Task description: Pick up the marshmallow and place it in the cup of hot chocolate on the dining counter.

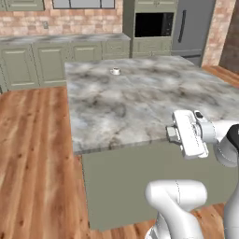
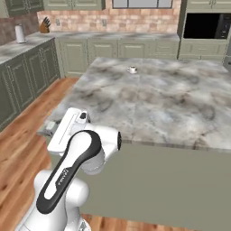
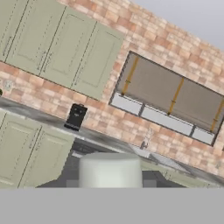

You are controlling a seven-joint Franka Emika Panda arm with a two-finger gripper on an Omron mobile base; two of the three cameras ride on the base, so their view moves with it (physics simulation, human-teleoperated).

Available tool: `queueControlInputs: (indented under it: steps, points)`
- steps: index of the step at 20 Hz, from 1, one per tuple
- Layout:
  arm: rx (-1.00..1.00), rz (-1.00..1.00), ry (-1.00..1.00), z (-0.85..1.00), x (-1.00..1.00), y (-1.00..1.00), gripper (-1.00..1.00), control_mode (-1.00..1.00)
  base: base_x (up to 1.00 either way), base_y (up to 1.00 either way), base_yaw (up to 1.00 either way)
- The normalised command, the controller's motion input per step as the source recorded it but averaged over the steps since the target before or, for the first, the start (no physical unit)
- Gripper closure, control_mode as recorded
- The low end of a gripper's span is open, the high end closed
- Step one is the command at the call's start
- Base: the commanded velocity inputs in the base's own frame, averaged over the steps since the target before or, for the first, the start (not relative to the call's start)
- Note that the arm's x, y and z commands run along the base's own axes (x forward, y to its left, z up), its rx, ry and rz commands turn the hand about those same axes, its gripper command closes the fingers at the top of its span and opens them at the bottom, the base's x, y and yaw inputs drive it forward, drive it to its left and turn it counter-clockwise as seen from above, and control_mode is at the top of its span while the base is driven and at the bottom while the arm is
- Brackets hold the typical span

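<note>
Marble dining counter (image 1: 140, 107), wood floor (image 1: 32, 158), brick wall (image 2: 135, 20).

light: even, bright | shadows: faint | glare: none | focus: soft, low-resolution render

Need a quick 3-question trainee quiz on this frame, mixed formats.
1. True or false: the cup of hot chocolate stands on the dining counter.
2. Multiple choice: the tool is A) above the cup, B) at the counter's near edge, far from the cup, C) touching the cup.
3. Fill in: in the hand view, a pale object sits between the tool's fingertips, so the tool looks ____ on it.

Key: 1 true; 2 B; 3 shut. The object is probably the marshmallow, but that cannot be confirmed.
</note>
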Motion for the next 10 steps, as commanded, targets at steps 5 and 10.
queueControlInputs:
  steps: [5, 10]
  points:
    - [0.0, 0.0, 0.0, 0.0, 0.0, 0.0, 1.0, 1.0, 0.02, 1.0, -0.51]
    - [0.0, 0.0, 0.0, 0.0, 0.0, 0.0, 1.0, 1.0, 0.04, 1.0, -0.59]
